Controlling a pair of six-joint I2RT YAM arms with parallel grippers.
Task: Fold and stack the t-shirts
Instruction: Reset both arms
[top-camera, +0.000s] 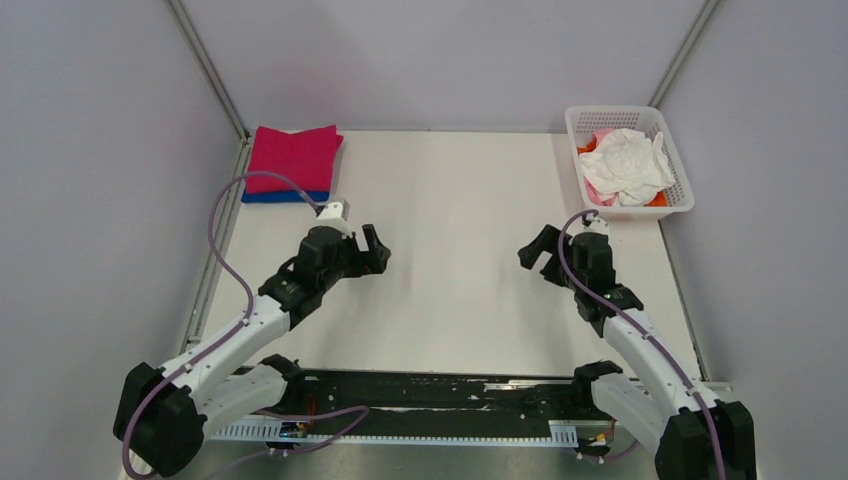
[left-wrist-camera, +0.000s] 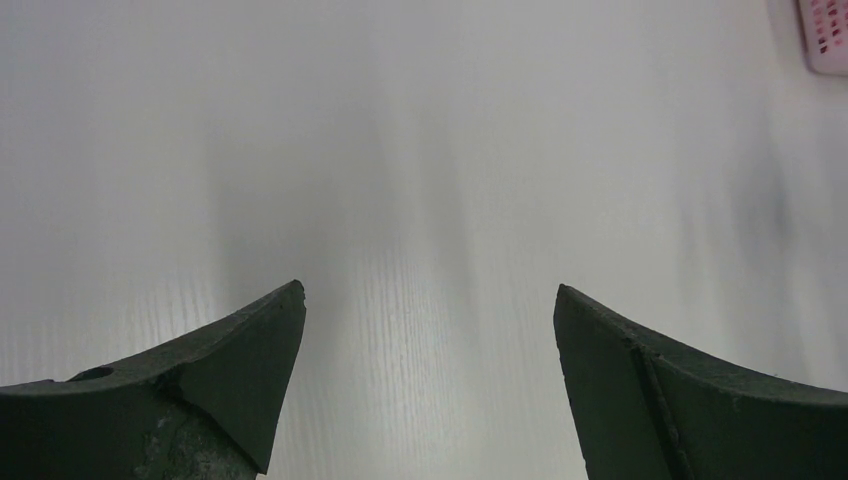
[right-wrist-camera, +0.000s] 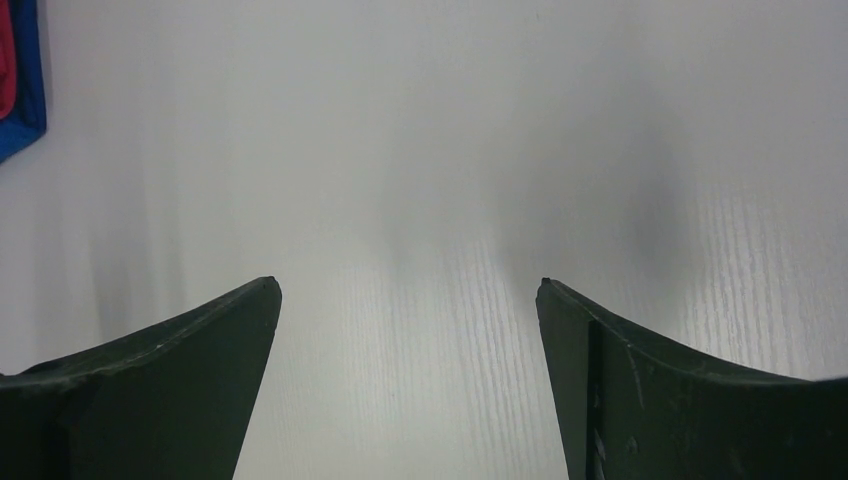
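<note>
The left gripper and right gripper gape, empty. Beyond the right one, a crumpled white t-shirt tops the basket. It is likely light and limp, best pinched at a raised fold. A folded magenta t-shirt lies beyond the left.

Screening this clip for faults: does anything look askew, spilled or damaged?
Nothing serious. The folded magenta shirt sits slightly off the blue shirt beneath, whose near edge shows. Unfolded shirts lie heaped inside the basket; none spilled.

Cloth, plastic, matt tabletop
Soft cloth magenta t-shirt; white plastic lattice basket; matt, finely grained white table.
</note>
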